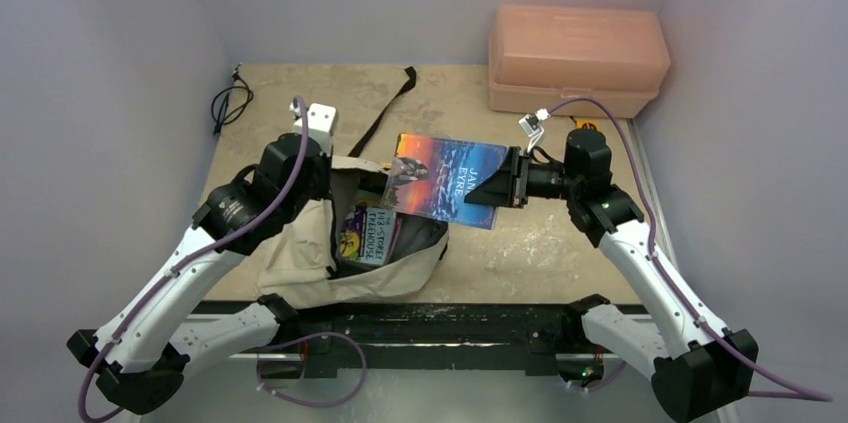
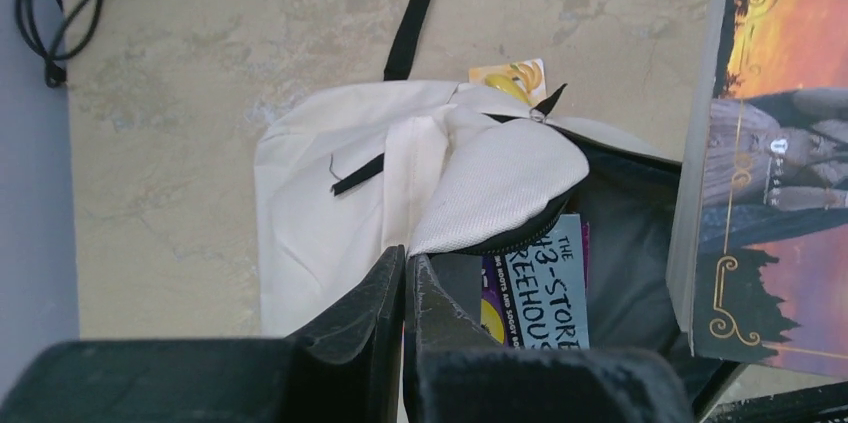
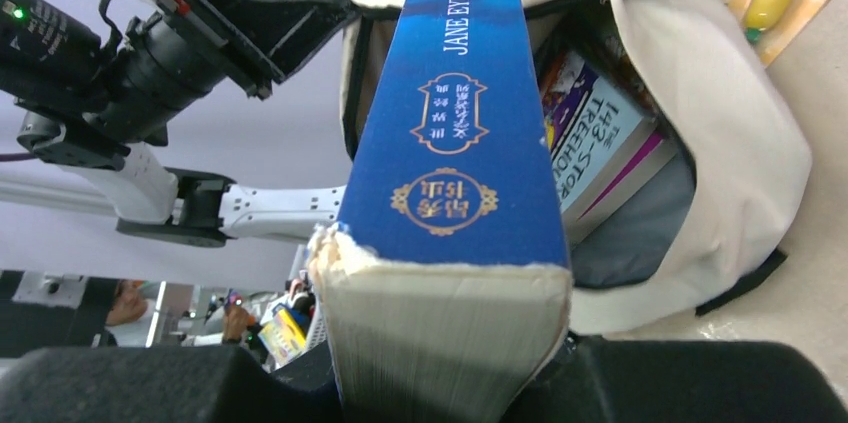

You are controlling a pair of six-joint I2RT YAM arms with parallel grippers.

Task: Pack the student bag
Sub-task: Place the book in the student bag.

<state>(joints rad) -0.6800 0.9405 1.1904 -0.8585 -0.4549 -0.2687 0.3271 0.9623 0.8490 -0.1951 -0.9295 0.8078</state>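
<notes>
The student bag [image 1: 300, 268] is a cream fabric backpack lying near the front left with its mouth facing right. My left gripper [image 2: 408, 255] is shut on the cream rim of the student bag [image 2: 330, 193], holding the mouth open. Inside stands a Treehouse book [image 2: 555, 283], also visible from the right wrist [image 3: 600, 143]. My right gripper [image 1: 497, 183] is shut on the page edge of a thick Jane Eyre book [image 1: 450, 178]. It holds this book level, with its far end at the bag's opening. The blue spine [image 3: 455, 133] faces the back of the table.
A salmon-pink plastic box [image 1: 575, 58] stands at the back right. A coiled black cable [image 1: 228, 103] lies at the back left. The bag's black strap [image 1: 385, 113] trails toward the back. A banana card [image 2: 510, 78] lies just behind the bag.
</notes>
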